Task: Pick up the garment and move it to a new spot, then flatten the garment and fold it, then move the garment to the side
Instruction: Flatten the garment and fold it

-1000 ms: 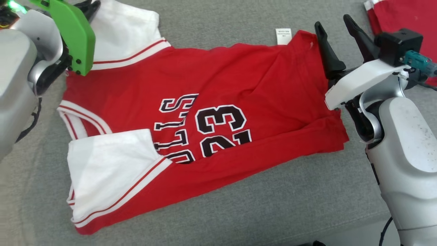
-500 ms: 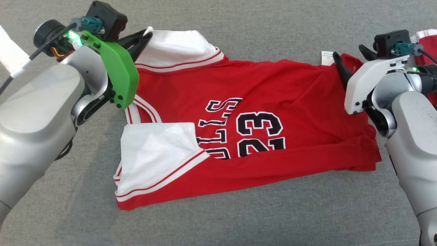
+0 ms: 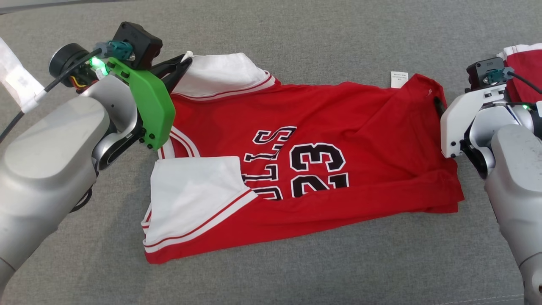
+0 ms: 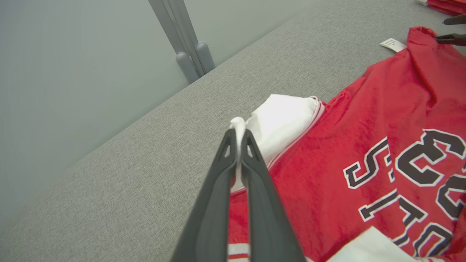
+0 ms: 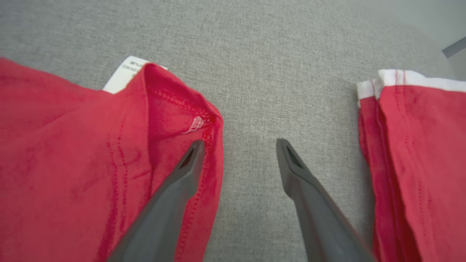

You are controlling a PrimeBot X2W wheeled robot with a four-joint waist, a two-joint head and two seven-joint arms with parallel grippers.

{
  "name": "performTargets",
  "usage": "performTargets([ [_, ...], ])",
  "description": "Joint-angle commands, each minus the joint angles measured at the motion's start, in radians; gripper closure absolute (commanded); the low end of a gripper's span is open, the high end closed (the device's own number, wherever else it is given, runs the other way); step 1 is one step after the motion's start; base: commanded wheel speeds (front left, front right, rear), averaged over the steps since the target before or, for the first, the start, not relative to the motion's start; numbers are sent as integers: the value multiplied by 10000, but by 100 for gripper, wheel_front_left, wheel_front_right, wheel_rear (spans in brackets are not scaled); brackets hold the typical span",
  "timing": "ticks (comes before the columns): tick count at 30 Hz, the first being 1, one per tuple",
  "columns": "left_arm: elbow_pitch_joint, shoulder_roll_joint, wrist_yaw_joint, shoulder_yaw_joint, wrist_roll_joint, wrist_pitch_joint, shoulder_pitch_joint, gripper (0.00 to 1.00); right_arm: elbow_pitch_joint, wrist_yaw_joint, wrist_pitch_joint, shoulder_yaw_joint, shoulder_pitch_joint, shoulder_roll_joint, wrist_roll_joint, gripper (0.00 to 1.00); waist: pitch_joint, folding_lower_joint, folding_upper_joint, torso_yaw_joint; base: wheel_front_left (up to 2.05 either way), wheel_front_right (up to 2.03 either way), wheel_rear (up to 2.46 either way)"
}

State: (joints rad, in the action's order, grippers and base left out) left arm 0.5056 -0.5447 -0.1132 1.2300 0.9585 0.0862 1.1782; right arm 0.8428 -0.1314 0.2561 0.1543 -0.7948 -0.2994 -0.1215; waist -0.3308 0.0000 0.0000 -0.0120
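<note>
The garment (image 3: 322, 118) is a red jersey with white sleeves and black "23" lettering, lying partly folded on the grey surface. My left gripper (image 3: 186, 59) is shut on the corner of the far white sleeve (image 4: 284, 116). In the left wrist view a tuft of white cloth pokes out between the left gripper's (image 4: 238, 133) pressed tips. My right gripper (image 5: 238, 143) stands open at the garment's far hem corner (image 5: 174, 105). Its left finger lies over the red edge and the other over bare grey cloth. In the head view its white mount hides most of it.
A second red garment with white trim (image 3: 527, 72) lies just right of my right gripper, close to its right finger (image 5: 309, 182). A white label (image 3: 398, 79) sticks out at the hem. The surface's far edge and a grey post (image 4: 185, 40) lie beyond the sleeve.
The head view has shifted. My right gripper's fingers have dipped down behind their mount at the hem corner. The left gripper keeps its hold on the white sleeve.
</note>
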Motion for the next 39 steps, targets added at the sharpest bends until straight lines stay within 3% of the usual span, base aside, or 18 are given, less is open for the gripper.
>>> performTargets([
  [1,33,-13,54,4,79,-53,-172,100,-28,18,-168,38,-1,60,-44,0,52,0,0,-54,0,0,0],
  [21,37,89,59,-20,12,-165,230,100,834,18,-1061,549,-717,-129,290,0,-518,0,0,284,0,0,0],
  [22,56,96,74,-25,25,-190,220,100,903,18,-1088,620,-737,-149,275,21,-519,0,0,295,0,0,0],
  [24,104,95,102,-29,31,-209,198,100,1012,18,-1193,692,-794,-250,301,100,-508,0,0,304,0,0,0],
  [35,687,-23,369,-170,105,-512,-17,100,1339,18,-2379,123,-907,-193,-283,100,-342,0,0,210,0,0,0],
  [39,1049,-72,617,-351,146,-804,-35,100,1211,18,-3088,-118,-791,133,-1113,100,-333,0,0,188,0,0,0],
])
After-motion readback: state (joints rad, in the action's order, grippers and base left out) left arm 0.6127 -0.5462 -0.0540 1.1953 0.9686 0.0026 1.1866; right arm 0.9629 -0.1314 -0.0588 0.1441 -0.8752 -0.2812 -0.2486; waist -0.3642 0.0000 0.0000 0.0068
